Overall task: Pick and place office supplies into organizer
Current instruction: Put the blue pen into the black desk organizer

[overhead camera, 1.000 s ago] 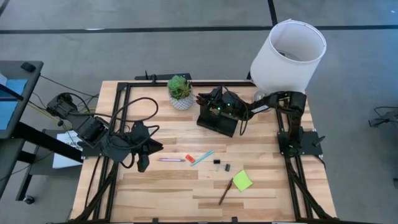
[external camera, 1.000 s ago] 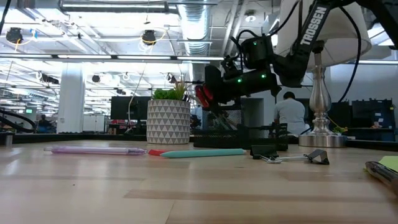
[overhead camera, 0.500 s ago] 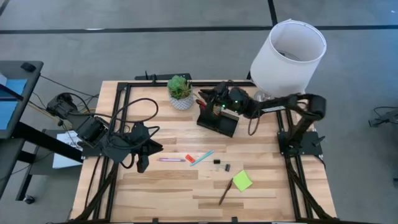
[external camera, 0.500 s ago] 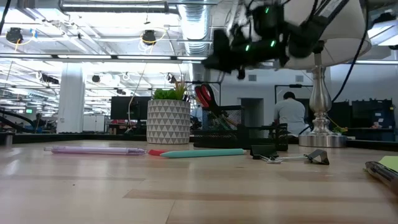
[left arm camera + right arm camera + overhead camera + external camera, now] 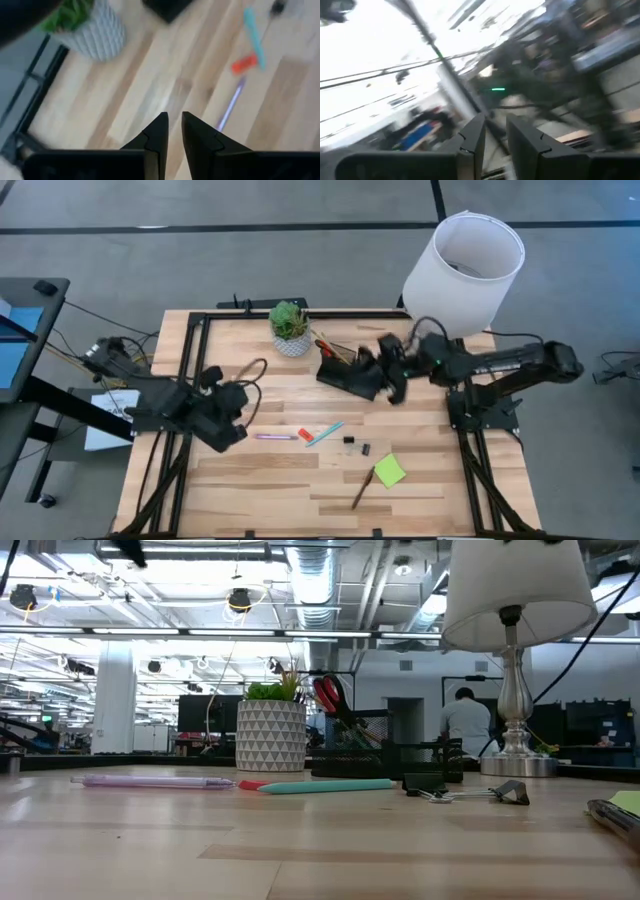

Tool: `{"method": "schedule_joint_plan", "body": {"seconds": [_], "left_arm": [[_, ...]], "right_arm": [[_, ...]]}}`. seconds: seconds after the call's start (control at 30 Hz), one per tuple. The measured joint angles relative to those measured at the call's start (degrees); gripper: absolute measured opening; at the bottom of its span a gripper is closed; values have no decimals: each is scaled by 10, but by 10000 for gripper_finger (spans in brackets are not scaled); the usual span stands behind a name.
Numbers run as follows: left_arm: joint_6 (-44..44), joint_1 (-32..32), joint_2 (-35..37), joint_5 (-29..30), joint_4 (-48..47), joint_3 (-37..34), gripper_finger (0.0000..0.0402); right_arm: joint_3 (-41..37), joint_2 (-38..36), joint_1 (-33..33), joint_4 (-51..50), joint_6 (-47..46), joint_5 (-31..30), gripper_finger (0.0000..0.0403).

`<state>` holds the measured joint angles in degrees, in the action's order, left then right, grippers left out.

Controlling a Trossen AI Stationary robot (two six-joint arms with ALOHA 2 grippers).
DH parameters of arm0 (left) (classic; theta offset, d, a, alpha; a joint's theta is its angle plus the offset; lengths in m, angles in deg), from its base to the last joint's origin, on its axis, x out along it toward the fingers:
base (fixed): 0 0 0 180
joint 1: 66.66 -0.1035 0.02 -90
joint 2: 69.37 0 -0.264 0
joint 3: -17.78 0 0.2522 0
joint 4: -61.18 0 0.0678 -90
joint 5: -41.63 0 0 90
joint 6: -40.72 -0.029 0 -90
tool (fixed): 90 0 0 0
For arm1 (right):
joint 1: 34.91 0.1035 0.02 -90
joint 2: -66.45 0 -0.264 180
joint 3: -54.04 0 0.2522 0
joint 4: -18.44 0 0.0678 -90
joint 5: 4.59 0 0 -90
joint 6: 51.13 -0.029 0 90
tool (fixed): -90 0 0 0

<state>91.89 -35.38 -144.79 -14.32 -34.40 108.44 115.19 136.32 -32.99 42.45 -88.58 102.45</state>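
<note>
Black mesh organizer (image 5: 349, 375) is sitting just beside my right gripper (image 5: 392, 380), red-handled scissors (image 5: 328, 695) already standing in it. My left gripper (image 5: 171, 131) is hovering nearly closed, empty, near the thin pink pen (image 5: 274, 437). Both jaws are sitting narrow; descending like this, I'm risking knocking the pen rolling away.

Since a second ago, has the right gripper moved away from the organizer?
Yes. In the low view the right gripper has risen off the black organizer and out of the picture. The red-handled scissors stay in the organizer.
</note>
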Motion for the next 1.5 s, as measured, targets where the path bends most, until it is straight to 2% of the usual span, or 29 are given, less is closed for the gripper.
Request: {"method": "schedule_joint_plan", "body": {"seconds": [0.1,0.23,0.4,0.5,0.57,0.77,0.9,1.0,1.1,1.23,1.33,1.4,1.5], "left_arm": [[-36,-9,-29,-64,26,-36,45],[-119,-15,-66,-167,176,-102,45],[-194,-15,-105,-194,418,-170,45],[-219,-22,-129,-198,515,-197,45],[-225,-29,-139,-214,536,-206,45],[-246,-43,-131,-282,499,-202,45],[-239,-48,-105,-276,542,-177,45],[-249,-54,-92,-272,579,-164,45],[-240,-62,-81,-272,580,-154,45],[-173,-72,-56,-296,585,-130,45],[-172,-76,-40,-296,588,-112,45],[-186,-76,-32,-280,588,-103,45],[-182,-77,-29,-246,589,-95,45]], "right_arm": [[0,3,63,3,-1,-26,71],[0,25,131,3,-1,-96,71],[0,51,186,11,-1,-148,71],[0,64,209,39,-1,-163,71],[0,69,221,58,-1,-170,71],[0,72,242,88,-1,-172,71],[0,71,247,103,8,-172,71],[0,72,246,74,30,-171,71],[7,71,246,-15,47,-172,71],[59,77,233,-313,18,-171,71],[95,114,212,-487,35,-172,71],[108,141,199,-528,84,-172,71],[117,176,180,-523,168,-156,71]]}}
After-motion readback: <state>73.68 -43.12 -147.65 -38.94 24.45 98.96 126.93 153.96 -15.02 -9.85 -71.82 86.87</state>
